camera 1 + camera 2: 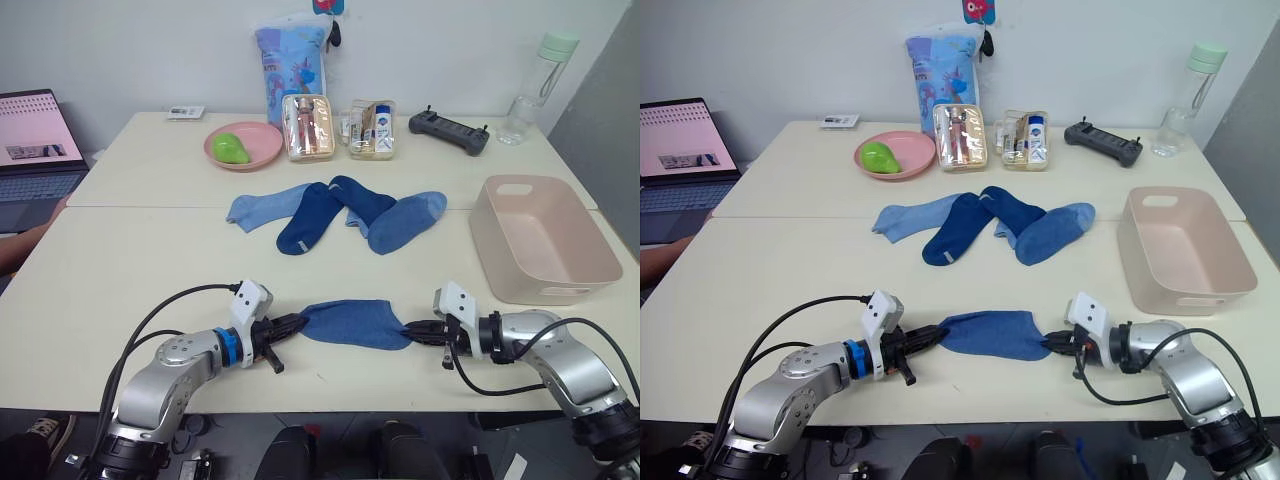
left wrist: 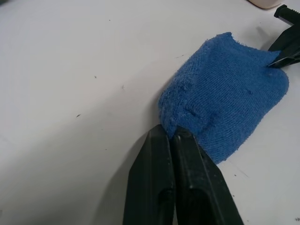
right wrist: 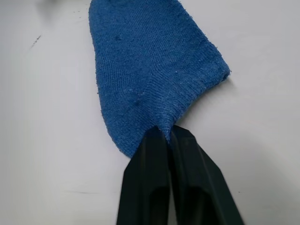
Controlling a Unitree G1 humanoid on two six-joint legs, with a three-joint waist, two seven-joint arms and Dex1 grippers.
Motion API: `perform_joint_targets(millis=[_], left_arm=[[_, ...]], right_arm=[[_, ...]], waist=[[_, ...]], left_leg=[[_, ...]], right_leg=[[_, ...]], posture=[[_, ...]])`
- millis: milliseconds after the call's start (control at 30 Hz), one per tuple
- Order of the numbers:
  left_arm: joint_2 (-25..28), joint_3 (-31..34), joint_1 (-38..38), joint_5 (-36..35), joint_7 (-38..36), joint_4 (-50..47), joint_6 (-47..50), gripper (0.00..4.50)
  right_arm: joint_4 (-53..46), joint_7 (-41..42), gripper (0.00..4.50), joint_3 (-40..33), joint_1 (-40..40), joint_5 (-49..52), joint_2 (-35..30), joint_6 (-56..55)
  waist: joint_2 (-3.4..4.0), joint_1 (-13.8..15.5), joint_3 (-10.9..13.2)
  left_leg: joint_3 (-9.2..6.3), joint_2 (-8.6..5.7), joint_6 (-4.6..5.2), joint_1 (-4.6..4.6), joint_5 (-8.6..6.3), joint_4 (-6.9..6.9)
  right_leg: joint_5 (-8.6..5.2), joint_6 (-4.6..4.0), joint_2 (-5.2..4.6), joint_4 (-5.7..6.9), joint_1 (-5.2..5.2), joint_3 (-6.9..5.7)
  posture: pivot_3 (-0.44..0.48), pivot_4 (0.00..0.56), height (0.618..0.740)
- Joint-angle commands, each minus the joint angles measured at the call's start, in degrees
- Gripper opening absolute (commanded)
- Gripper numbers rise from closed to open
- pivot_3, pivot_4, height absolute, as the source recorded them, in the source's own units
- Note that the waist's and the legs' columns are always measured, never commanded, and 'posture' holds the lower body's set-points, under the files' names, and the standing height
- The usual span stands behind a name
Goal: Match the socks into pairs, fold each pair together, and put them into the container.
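A blue sock point(image 1: 356, 324) lies stretched between left gripper point(image 1: 296, 323) and right gripper point(image 1: 411, 330), jaws pinching opposite ends.

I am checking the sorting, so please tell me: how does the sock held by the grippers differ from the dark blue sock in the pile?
The held sock is medium blue; the dark sock is deeper royal blue. The held sock lies alone near the table's front edge, pinched at its ends by the left gripper and right gripper; the dark sock lies untouched, overlapping others. Both lie flat.
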Motion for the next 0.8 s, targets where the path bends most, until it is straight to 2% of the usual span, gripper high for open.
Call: perform_joint_targets(millis=[33, 233, 467, 767, 800], left_arm=[[0.4, 0.4, -0.4, 0.7, 0.1, 0.4, -1.1, 1.28], [2.3, 3.1, -0.8, -0.2, -1.8, 0.3, -2.9, 3.10], [5.5, 5.5, -2.2, -2.8, -5.2, -0.1, -1.8, 3.10], [6.5, 6.6, -3.6, -3.1, -6.1, -1.2, -2.5, 3.10], [6.5, 5.9, -3.8, -2.8, -6.7, -2.1, -3.0, 3.13]], right_arm=[[-0.6, -0.2, 1.46, -1.6, 0.1, 0.1, -0.5, -0.7], [-3.2, 1.5, 3.56, -3.8, -0.1, 2.2, -1.9, -0.5], [-3.4, 1.5, 3.56, -6.0, -3.5, 4.8, -2.0, 1.1], [-2.3, 1.7, 3.56, -5.4, -5.2, 5.3, -0.4, -1.6], [-2.1, 1.5, 3.39, -4.2, -5.3, 4.1, 0.4, -3.3]], waist=[[0.00, 0.0, 0.0], [0.00, 0.0, 0.0], [0.00, -0.1, 0.0], [0.00, -0.1, 0.0], [0.00, -0.1, 0.0]], left_leg=[[0.00, 0.00, 0.00, 0.00, 0.00, 0.00], [0.00, 0.00, 0.00, 0.01, 0.00, 0.00], [0.00, 0.01, 0.00, 0.00, 0.00, 0.00], [-0.01, 0.01, 0.00, -0.06, 0.00, 0.00], [-0.01, 0.01, 0.00, -0.06, 0.00, 0.00]], right_leg=[[0.00, 0.00, 0.00, 0.00, 0.00, 0.00], [0.00, 0.00, 0.00, 0.01, 0.00, 0.00], [0.00, 0.00, 0.01, 0.01, -0.01, -0.01], [0.00, 0.00, 0.00, -0.01, -0.05, -0.01], [0.00, 0.00, 0.00, -0.01, -0.05, -0.02]], posture=[[0.000, 0.150, 0.740], [0.000, 0.150, 0.740], [0.000, 0.150, 0.740], [0.000, 0.150, 0.740], [0.000, 0.150, 0.740]])
